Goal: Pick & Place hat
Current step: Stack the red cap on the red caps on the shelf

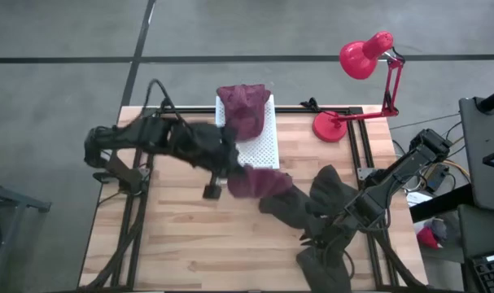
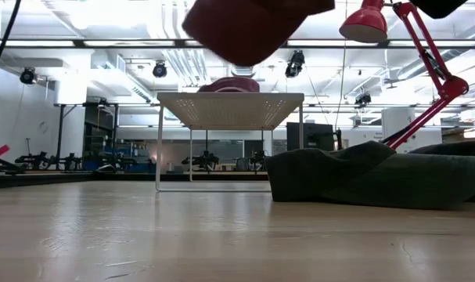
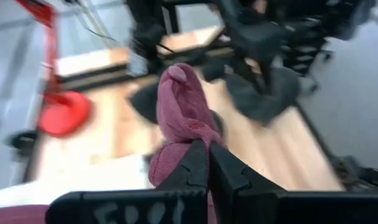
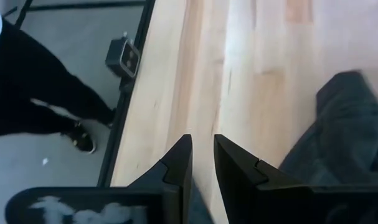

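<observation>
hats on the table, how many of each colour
maroon knit hats: 2, one on the white perforated rack at, one held by the left gripper at
dark grey knit hats: about 3, piled at; the heap hides the exact count
total: about 5

The low view cuts off the raised maroon hat (image 2: 249, 27) along its top edge
</observation>
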Controlling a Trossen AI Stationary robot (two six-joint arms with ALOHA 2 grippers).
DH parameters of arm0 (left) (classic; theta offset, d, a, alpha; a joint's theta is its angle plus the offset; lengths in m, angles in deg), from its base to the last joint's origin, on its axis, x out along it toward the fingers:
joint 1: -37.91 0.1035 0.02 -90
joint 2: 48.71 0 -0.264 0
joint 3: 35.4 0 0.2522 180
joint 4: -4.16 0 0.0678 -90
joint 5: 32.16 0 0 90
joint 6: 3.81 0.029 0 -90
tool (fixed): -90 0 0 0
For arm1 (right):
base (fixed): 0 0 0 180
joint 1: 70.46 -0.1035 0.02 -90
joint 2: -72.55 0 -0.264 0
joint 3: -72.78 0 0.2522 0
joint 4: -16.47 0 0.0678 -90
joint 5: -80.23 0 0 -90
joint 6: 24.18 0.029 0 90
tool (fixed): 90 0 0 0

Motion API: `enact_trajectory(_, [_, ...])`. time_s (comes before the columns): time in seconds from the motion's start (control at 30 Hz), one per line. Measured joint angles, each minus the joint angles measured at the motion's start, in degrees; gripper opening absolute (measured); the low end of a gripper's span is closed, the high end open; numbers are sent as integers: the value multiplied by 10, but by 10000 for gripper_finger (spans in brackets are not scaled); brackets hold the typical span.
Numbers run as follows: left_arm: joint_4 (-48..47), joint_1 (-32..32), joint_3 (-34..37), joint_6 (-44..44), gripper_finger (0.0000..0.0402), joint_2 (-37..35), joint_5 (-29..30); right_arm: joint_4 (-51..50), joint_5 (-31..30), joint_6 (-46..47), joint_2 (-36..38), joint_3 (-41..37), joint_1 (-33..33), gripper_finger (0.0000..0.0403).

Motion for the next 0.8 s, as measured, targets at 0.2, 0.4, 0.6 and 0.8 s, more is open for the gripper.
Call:
enact_trajectory(0.2, [-1, 91, -52, 84, 0, 0, 8, 43, -43, -11, 1, 0, 3, 59])
enact_trajectory(0.4, [26, 209, -64, 101, 0, 0, -33, 57, -77, -22, 1, 0, 13, 62])
enact_trajectory(0.6, [94, 302, -56, 93, 0, 2, -78, 65, -79, -26, 1, 0, 37, 62])
enact_trajectory(0.8, [210, 358, -34, 35, 0, 7, -99, 66, -78, -26, 1, 0, 57, 57])
